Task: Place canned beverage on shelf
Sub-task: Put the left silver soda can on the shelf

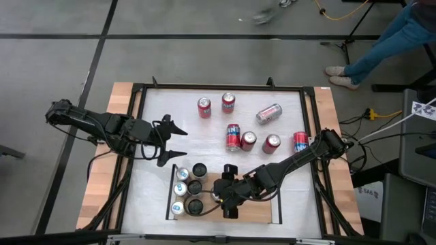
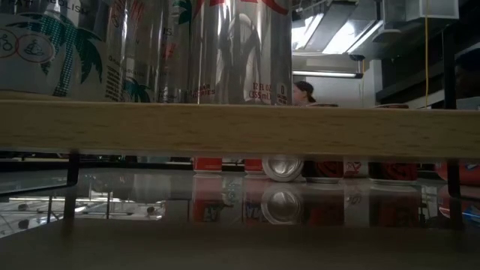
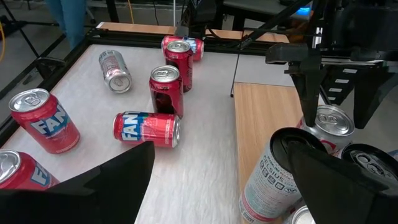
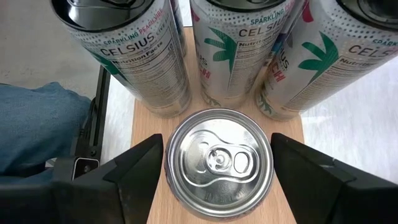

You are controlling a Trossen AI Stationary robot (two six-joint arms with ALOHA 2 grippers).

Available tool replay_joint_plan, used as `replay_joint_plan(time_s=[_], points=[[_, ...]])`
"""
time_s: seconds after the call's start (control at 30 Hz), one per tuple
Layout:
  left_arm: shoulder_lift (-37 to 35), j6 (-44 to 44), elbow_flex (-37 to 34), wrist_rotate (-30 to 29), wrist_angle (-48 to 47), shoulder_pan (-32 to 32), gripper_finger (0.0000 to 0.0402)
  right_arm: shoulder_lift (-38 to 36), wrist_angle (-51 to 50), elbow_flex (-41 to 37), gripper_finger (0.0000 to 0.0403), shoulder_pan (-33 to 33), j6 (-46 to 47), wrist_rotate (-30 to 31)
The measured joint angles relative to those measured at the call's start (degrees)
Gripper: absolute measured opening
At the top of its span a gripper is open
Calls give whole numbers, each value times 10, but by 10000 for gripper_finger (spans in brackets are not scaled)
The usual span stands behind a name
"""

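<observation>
A white worktop (image 1: 204, 146) carries scattered red cans (image 1: 233, 137) and one silver can (image 1: 268, 113) on its side; the light-wood shelf (image 1: 262, 212) bears upright cans (image 1: 194, 187)

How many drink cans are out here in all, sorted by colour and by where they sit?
Red cans on the white tabletop: 6
Silver can lying on its side on the tabletop: 1
Cans on the wooden shelf: 6
Silver-topped can between the right gripper fingers, on the shelf: 1
Total: 14
</observation>
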Motion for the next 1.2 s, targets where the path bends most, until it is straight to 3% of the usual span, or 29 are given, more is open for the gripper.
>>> replay_joint_plan(time_s=[1.2], points=[[0,0,0,0,0,0,359,0,1,0,287,0,-8,1]])
